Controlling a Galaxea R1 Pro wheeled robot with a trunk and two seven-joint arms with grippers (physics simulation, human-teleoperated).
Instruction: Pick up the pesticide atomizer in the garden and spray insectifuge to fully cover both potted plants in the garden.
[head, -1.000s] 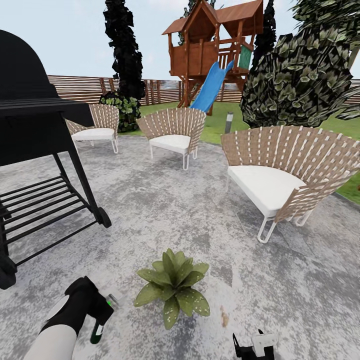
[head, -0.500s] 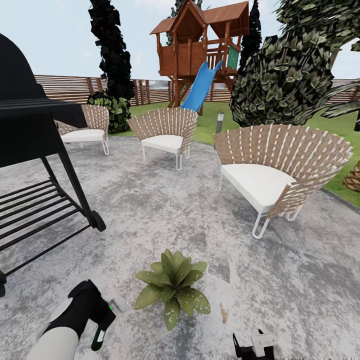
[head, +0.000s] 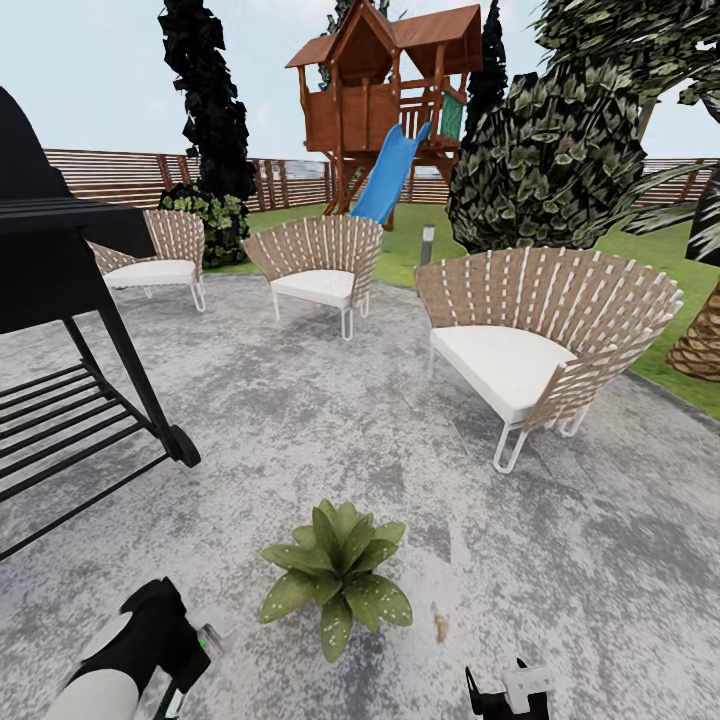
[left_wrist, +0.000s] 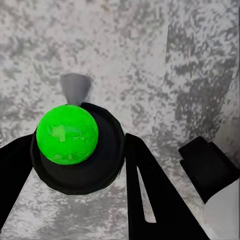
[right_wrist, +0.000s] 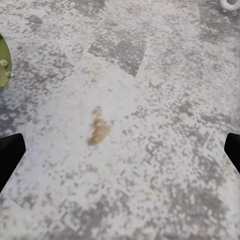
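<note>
One potted plant (head: 335, 575), a rosette of broad pointed green leaves, stands on the grey paved patio (head: 560, 560) just ahead of me; its pot is hidden under the leaves. My left gripper (head: 188, 660) hangs low to the plant's left, shut on the pesticide atomizer (head: 172, 692), a slim dark green bottle. The left wrist view looks down on the atomizer's (left_wrist: 75, 145) black round top with a bright green ball, held between the black fingers (left_wrist: 150, 195) of the left gripper (left_wrist: 77, 152). My right gripper (right_wrist: 120, 150) is open over bare paving, to the plant's right (head: 510, 692).
A black grill (head: 60, 260) on wheels stands at the left. Three wicker chairs (head: 540, 340) ring the patio's far side. Beyond are lawn, a wooden playhouse with a blue slide (head: 385, 185), trees and a slatted fence. A brown stain (right_wrist: 97, 127) marks the paving.
The whole picture has slid left, so the camera has turned right. My left gripper with the atomizer sits lower in the picture, nearer its bottom edge. The plant stands as before.
</note>
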